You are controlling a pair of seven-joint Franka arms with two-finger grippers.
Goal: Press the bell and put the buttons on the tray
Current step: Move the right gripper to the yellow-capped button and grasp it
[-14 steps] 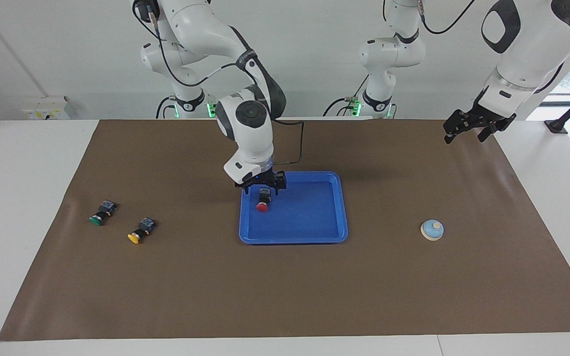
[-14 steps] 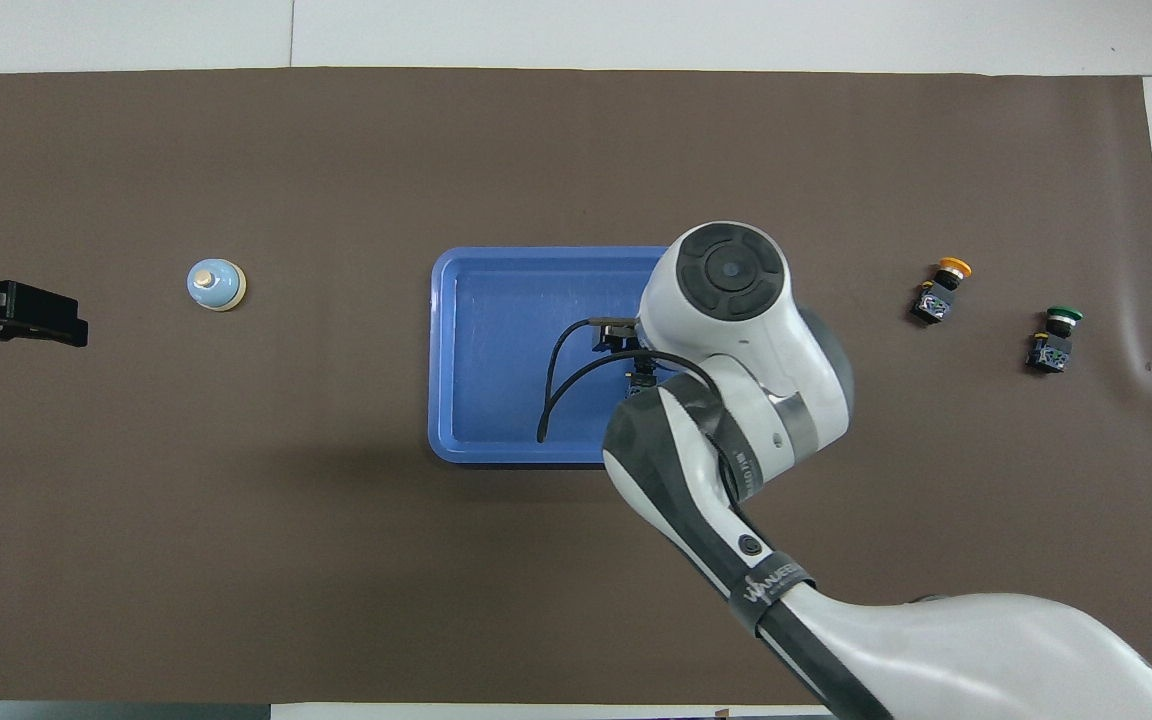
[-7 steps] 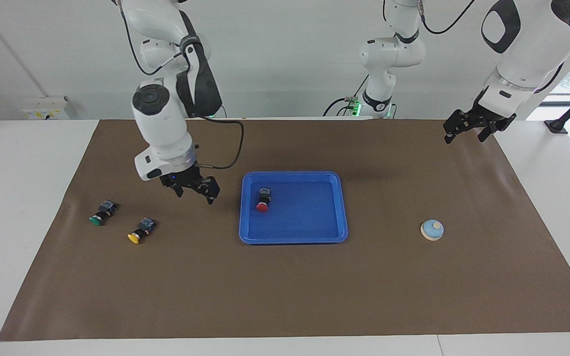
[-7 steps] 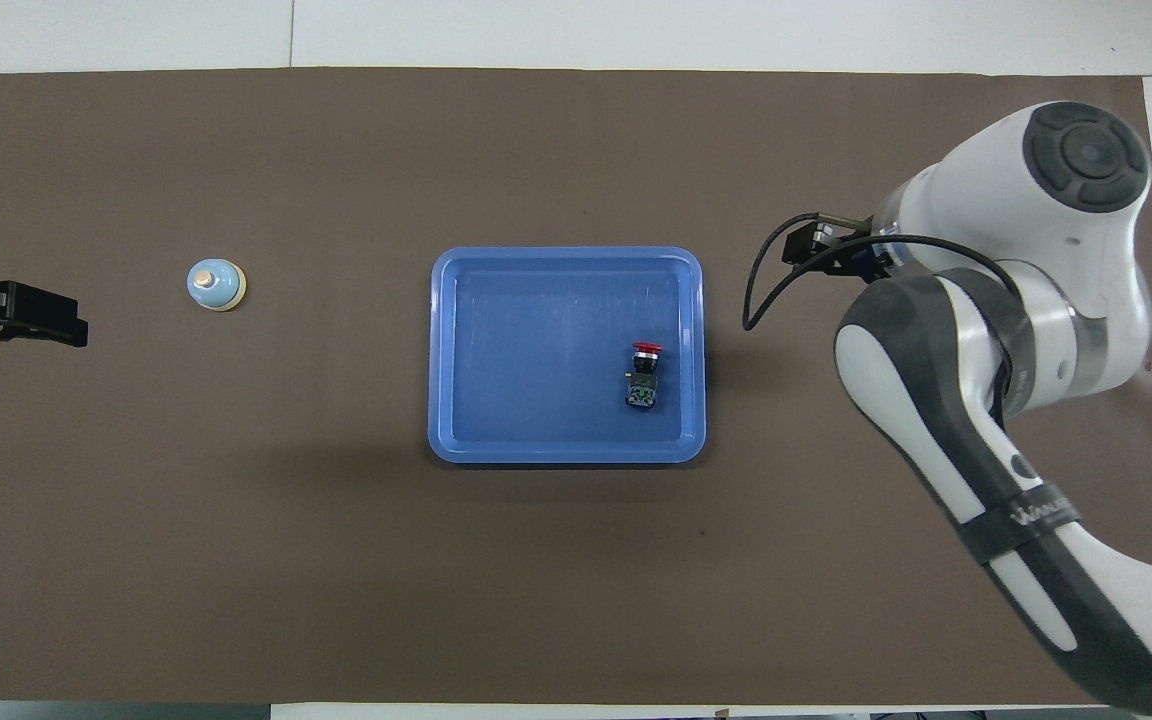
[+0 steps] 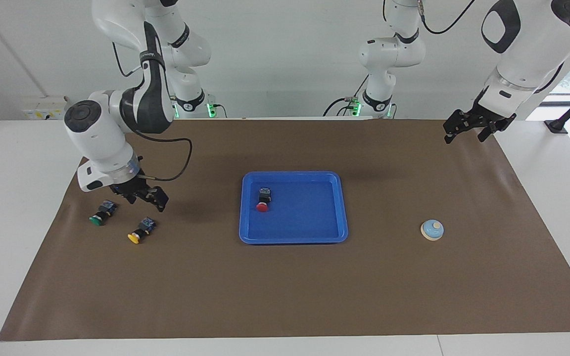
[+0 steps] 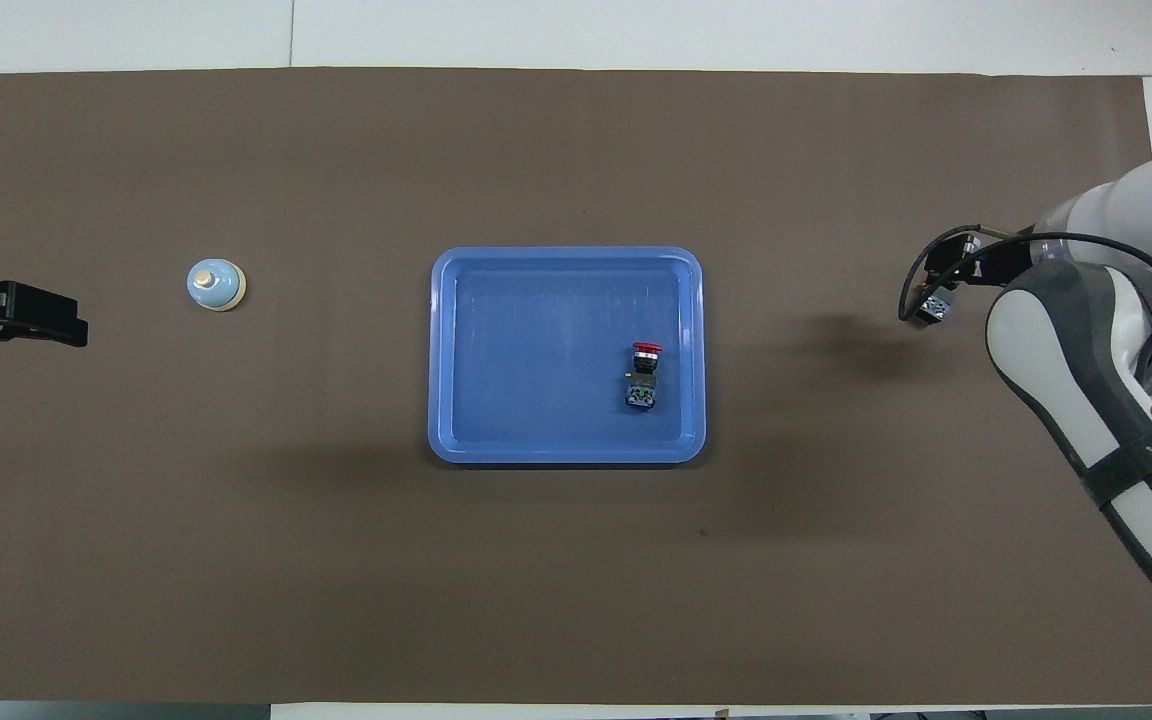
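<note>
My right gripper [image 5: 139, 195] hangs open and empty above the mat, over the yellow button [image 5: 141, 231], and it holds nothing. One second ago it was standing over the blue tray [image 5: 342, 207] with its fingers open above the red button [image 5: 263, 200]; since then it rose a little and travelled across the mat toward my right arm's end of the table. The red button has stayed where I released it, lying on its side inside the tray, close to the rim on the right arm's side. So, in my judgement, one button of three is delivered and I am now lining up for the second one; which of the two I take first I cannot say yet. Both of them lie on their sides on the mat, near each other but apart, the yellow one a little farther from the robots. My left gripper [image 5: 474, 126] waits, open too, above the mat's edge at the left arm's end, and it did not move. The bell [image 5: 432, 230] sits on the mat between the tray and that end, farther from the robots than the tray's middle, and nothing touches it.
</note>
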